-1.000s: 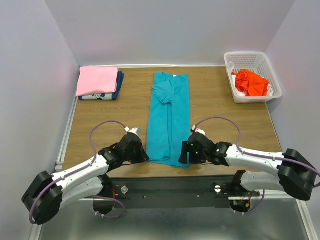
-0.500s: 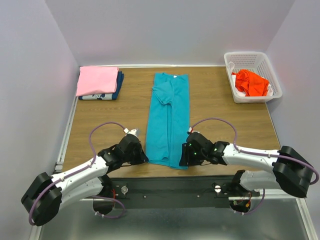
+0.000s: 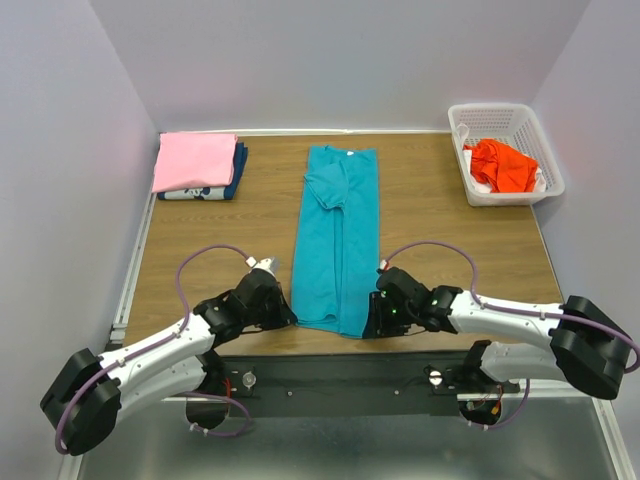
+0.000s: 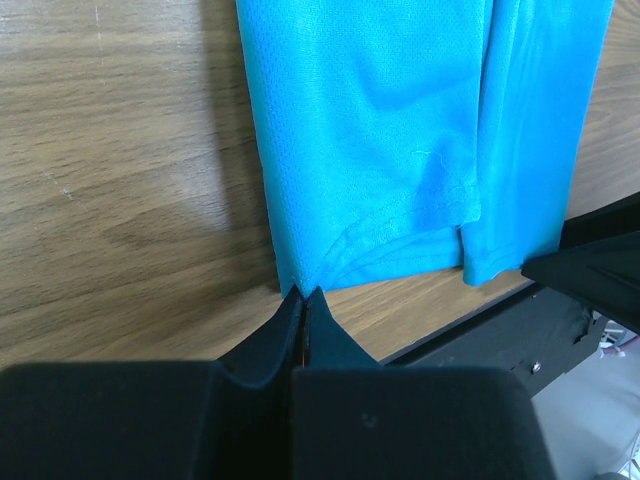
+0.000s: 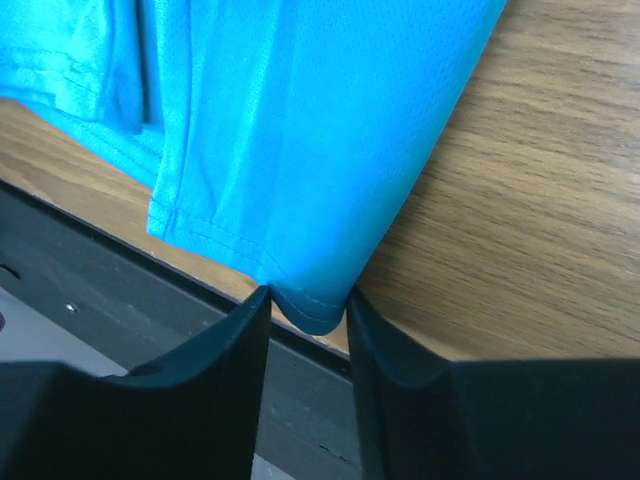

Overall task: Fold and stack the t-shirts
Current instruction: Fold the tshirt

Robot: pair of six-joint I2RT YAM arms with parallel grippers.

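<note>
The teal t-shirt (image 3: 338,235) lies folded into a long narrow strip down the middle of the table, collar at the far end. My left gripper (image 3: 290,318) is at its near left hem corner. In the left wrist view the jaws (image 4: 303,295) are pressed together with the corner of the teal hem (image 4: 380,130) pinched at their tips. My right gripper (image 3: 372,322) is at the near right hem corner. In the right wrist view it (image 5: 308,300) is open, with the rounded corner of the teal cloth (image 5: 300,130) between the fingers.
A folded pink t-shirt (image 3: 195,160) lies on a folded dark blue printed one (image 3: 238,172) at the back left. The orange-red t-shirt (image 3: 500,165) is crumpled in the white lattice basket (image 3: 490,108) at the back right. The table's near edge and a black rail lie just below the hem.
My right gripper has shifted a little towards the near edge, onto the right hem corner. The near right corner of the shirt has drawn in slightly. The left gripper has hardly moved.
</note>
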